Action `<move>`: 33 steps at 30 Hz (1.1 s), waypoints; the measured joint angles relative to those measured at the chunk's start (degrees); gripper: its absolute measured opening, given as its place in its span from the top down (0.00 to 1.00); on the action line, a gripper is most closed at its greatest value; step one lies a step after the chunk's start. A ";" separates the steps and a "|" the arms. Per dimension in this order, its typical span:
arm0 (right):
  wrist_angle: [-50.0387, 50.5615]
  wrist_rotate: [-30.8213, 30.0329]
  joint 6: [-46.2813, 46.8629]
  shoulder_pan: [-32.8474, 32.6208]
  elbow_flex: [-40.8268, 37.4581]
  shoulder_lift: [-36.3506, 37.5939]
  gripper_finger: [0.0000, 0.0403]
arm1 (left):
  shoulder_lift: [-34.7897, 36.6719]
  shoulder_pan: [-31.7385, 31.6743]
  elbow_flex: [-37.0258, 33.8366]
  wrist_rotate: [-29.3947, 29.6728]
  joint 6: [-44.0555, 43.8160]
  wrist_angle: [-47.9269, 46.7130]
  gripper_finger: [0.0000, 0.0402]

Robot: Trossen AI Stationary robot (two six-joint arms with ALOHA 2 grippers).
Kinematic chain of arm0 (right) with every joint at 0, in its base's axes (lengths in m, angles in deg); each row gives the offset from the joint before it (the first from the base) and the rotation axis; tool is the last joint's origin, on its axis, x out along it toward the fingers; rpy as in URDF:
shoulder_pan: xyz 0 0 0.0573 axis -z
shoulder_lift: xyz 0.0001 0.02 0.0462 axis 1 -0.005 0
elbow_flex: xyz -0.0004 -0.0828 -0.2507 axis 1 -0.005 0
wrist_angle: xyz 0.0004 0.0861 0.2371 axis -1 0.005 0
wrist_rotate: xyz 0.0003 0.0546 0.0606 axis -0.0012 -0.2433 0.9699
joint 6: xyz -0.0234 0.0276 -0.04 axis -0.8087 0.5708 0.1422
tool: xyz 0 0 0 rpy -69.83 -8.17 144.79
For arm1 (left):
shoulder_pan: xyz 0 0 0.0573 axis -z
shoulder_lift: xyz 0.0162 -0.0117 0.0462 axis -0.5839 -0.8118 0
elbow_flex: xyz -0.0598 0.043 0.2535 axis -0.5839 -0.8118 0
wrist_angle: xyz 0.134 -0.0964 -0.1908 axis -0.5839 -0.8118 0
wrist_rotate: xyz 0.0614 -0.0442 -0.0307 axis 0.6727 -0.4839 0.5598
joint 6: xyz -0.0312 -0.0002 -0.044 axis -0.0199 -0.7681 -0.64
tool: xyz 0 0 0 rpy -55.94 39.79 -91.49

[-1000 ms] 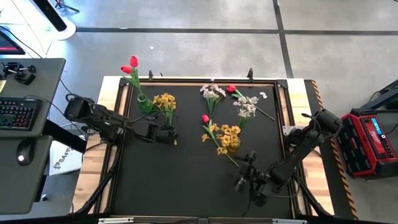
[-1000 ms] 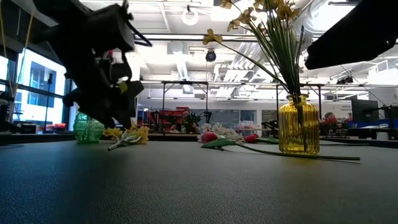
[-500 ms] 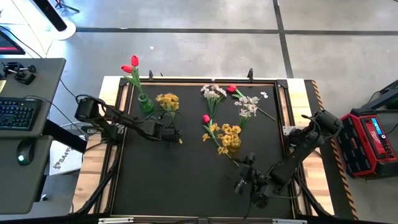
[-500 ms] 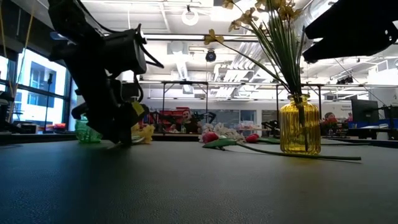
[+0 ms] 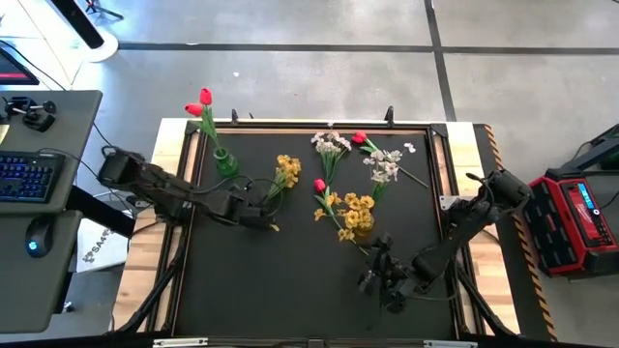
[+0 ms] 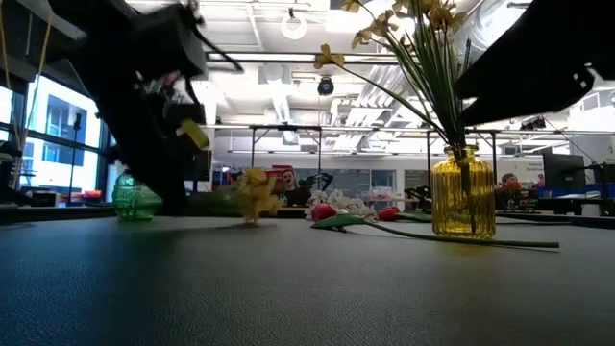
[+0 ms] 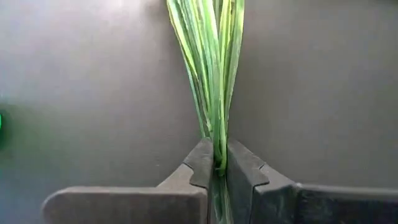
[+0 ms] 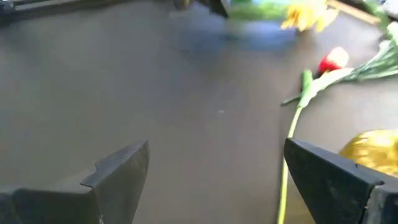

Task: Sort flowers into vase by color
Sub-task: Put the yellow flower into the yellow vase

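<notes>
mat-side yellow spray (image 5: 284,172) now farther right

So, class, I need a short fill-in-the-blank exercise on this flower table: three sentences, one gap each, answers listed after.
1. The left gripper is shut on the stems of a ____ spray.
2. The green vase holds ____ tulips.
3. The right gripper hangs over the mat with its fingers ____.

Answers: yellow; red; open
</notes>
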 joint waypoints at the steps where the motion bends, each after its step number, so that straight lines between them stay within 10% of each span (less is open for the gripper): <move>1: -0.51 1.03 0.02 0.64 0.00 0.00 0.11 | 1.49 1.15 0.00 0.74 0.00 -0.38 0.97; 8: -17.00 4.75 -18.04 3.13 -0.02 0.00 0.11 | 14.18 13.39 -0.02 11.35 1.76 0.96 0.99; 14: -39.32 13.65 -35.50 3.73 -0.02 0.03 0.11 | 19.12 25.00 -0.02 19.41 20.96 15.04 1.00; 23: -46.84 11.94 -38.25 7.90 -0.02 0.07 0.11 | 11.58 29.12 0.02 17.65 60.94 50.50 1.00; 33: -59.68 17.84 -54.23 8.83 -0.02 0.07 0.11 | -0.49 27.47 0.02 10.45 78.00 76.06 1.00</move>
